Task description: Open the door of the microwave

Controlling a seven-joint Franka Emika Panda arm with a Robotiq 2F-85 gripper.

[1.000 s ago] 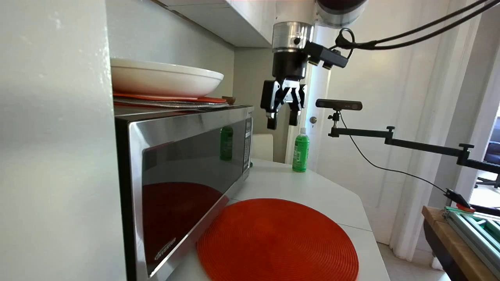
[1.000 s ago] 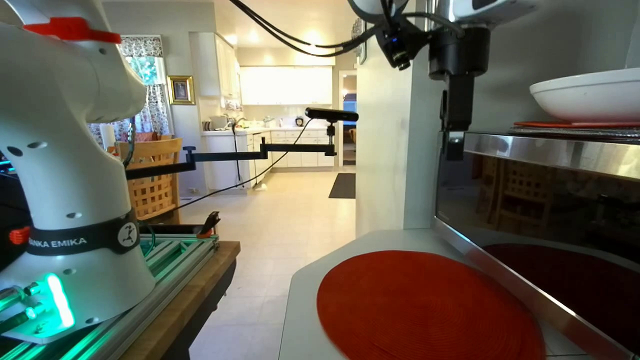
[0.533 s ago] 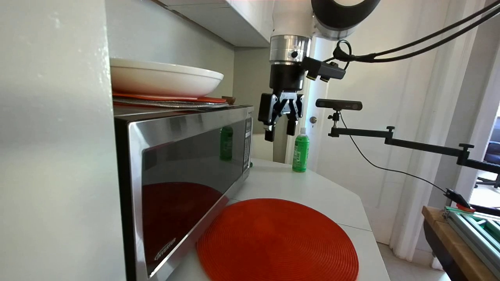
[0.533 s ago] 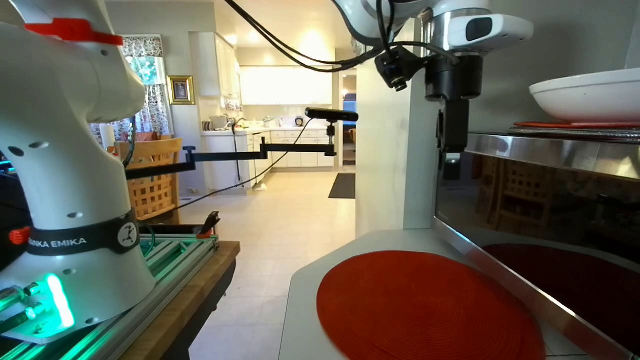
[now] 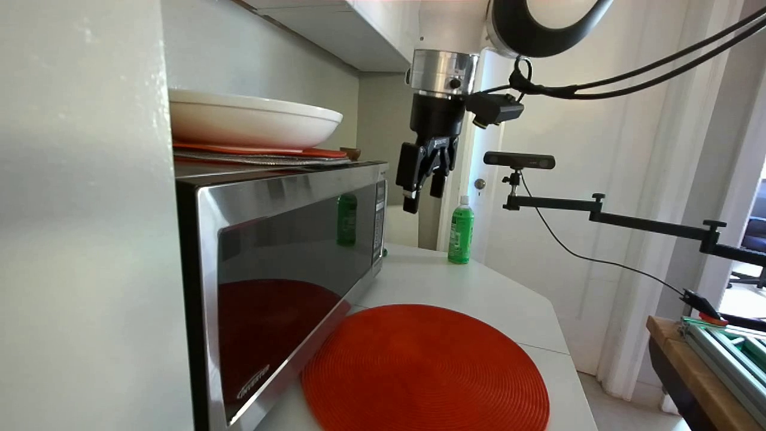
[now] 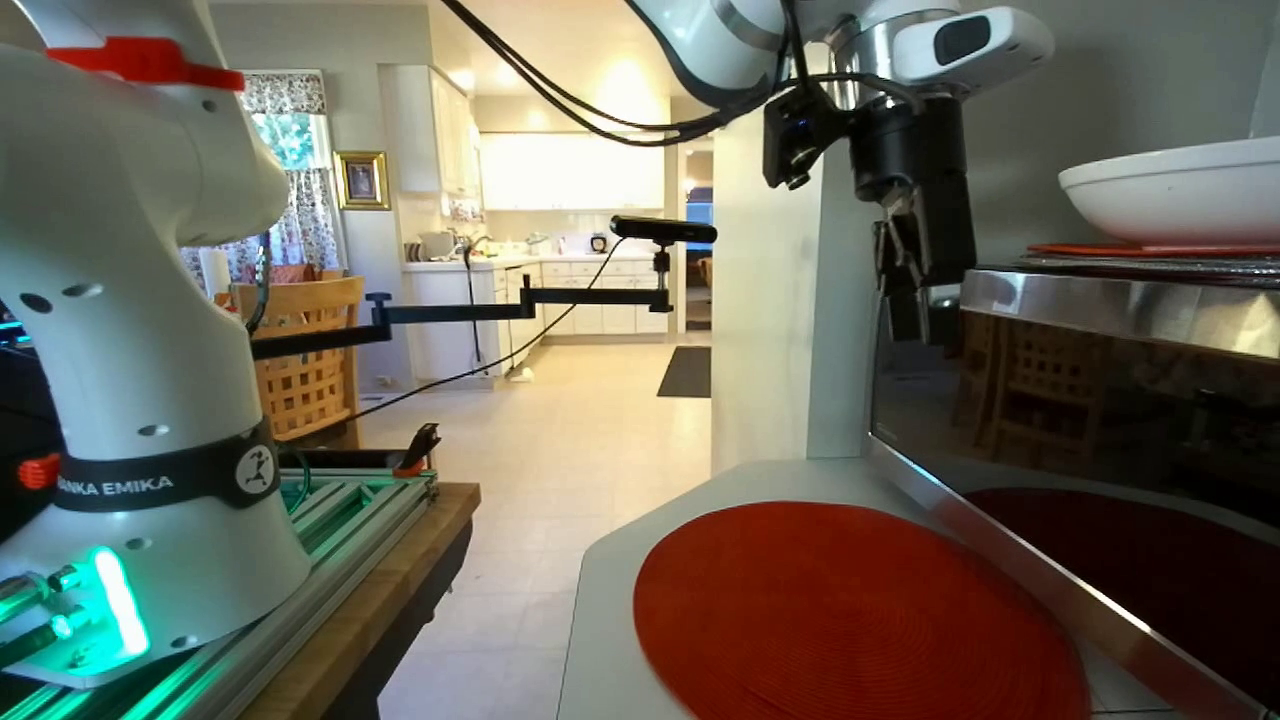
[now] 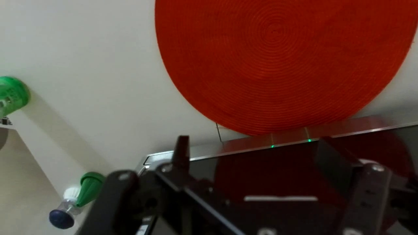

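White table [image 5: 497, 293] is seen in an exterior view, closed microwave door [image 5: 287, 275] at left, claw [image 5: 424, 196] held spread at upper centre. In the wrist view, the microwave door, lower right, could be scraped by too close a descent. In an exterior view, open room is left over the red placemat [image 6: 850, 610], toward the table edge [image 6: 578, 632].

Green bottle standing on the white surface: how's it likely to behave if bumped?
The green bottle is probably apt to tip: it stands tall and narrow. Once down, it may roll, since its body looks round. It could also slide, as the white surface looks smooth.
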